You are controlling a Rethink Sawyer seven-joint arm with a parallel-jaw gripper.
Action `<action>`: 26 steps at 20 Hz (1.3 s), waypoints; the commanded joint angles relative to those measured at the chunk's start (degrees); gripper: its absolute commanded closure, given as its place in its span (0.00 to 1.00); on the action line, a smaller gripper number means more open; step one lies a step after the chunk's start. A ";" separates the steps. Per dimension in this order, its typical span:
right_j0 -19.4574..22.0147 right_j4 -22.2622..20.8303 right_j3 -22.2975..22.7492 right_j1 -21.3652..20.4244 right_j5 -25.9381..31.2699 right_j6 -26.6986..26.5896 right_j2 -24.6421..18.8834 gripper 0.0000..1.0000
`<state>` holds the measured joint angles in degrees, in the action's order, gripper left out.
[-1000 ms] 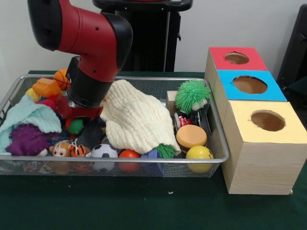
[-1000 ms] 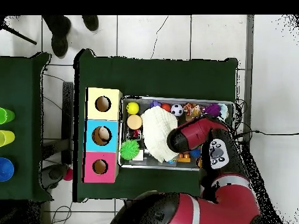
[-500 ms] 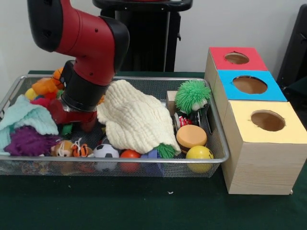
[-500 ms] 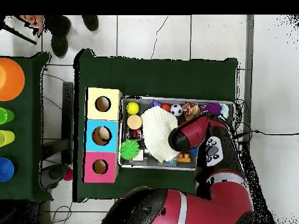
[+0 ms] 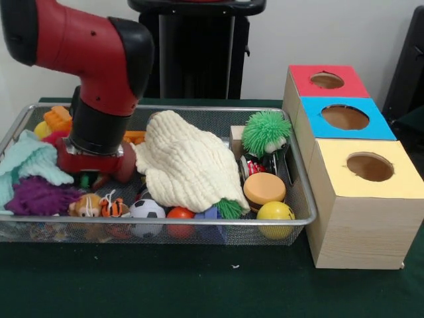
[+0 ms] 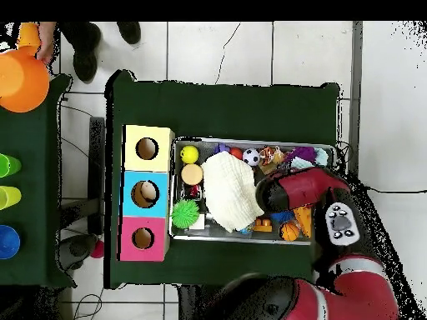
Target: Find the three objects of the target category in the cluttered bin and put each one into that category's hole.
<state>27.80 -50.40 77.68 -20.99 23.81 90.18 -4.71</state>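
Since a moment ago I've slid leftward over the bin [image 5: 26,116], still searching; my gripper [image 5: 89,177] sits buried, grip state untellable, so lifting clear comes next.

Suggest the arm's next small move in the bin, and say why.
Probably lift straight up a little. The gripper is down among toys beside the cream cloth, its tips hidden, so rising would show whether it caught anything.

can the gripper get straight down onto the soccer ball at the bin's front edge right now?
Probably yes. The soccer ball lies uncovered beside the cream cloth, with open space above it. The gripper sits low in the bin to one side, so it would likely need lifting first.
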 commanded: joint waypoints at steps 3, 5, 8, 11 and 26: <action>12.57 13.57 12.60 -4.84 3.64 -2.61 -15.12 1.00; 14.78 17.32 14.48 -5.51 4.71 -1.57 -17.86 1.00; 17.68 22.92 16.82 -6.18 6.91 0.00 -21.30 1.00; 19.67 26.67 18.50 -6.59 8.64 0.01 -23.75 1.00; 20.34 27.25 22.90 -8.60 5.37 -0.78 -24.92 1.00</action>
<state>48.68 -23.66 96.44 -29.20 26.80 90.18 -25.07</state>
